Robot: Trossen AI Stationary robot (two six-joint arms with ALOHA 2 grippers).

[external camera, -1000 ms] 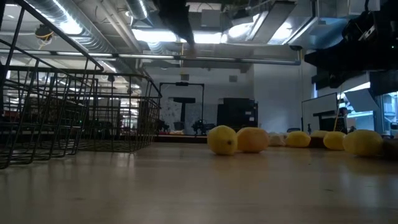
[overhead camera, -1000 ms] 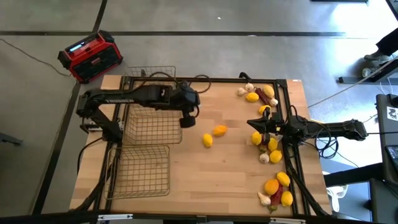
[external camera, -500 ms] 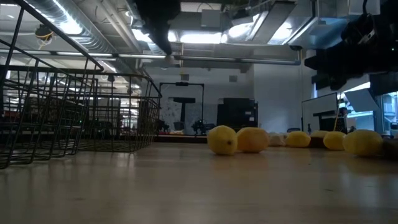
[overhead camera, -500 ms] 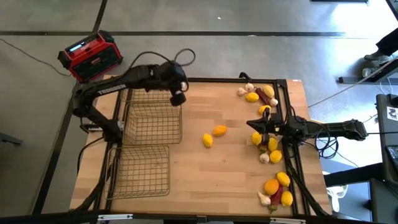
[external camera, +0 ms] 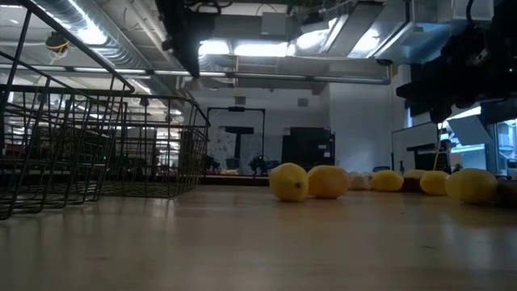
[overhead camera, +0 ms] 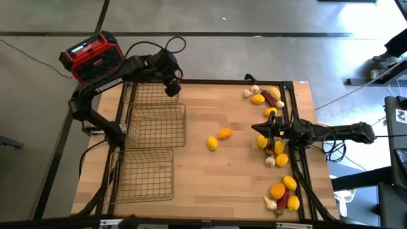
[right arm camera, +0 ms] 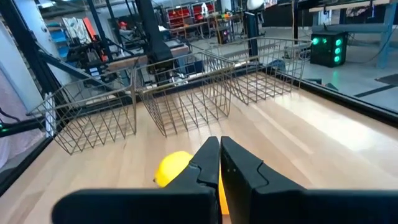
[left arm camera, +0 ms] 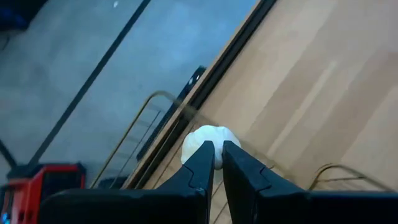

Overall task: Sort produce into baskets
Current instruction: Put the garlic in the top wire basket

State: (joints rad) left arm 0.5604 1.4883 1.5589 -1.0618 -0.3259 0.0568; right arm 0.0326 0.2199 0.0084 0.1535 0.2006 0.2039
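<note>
The largest change over the last second is the left arm's sweep: in the high view it has swung from mid-desk, beside the middle basket [overhead camera: 157,124], up toward the upper left of the frame, and the left gripper [overhead camera: 172,88] now hangs at the right-hand edge of the far basket [overhead camera: 150,90]. Its wrist view shows the jaws pinched narrow on a whitish garlic bulb [left arm camera: 207,144], with that basket's wire rim and the desk [overhead camera: 229,172] edge below it. Judgement: this is the carry phase of a garlic delivery, the bulb not yet released, and the drop looks due once the gripper is squarely over the mesh rather than over its rim. The three baskets appear empty in the high view, the near basket [overhead camera: 147,175] at lower left included, so the sort is at an early stage. The right arm has not shifted across the same second; the right gripper [overhead camera: 261,128] sits closed at the right side of the frame, empty as far as I can see, with a lemon [right arm camera: 173,168] just ahead of its fingers in its wrist view. The smallest items are unchanged: a lemon [overhead camera: 212,144] and an orange citrus [overhead camera: 224,133] lie together mid-desk, and the rest of the produce [overhead camera: 280,152] is strung down the right edge, from upper right to lower right.
</note>
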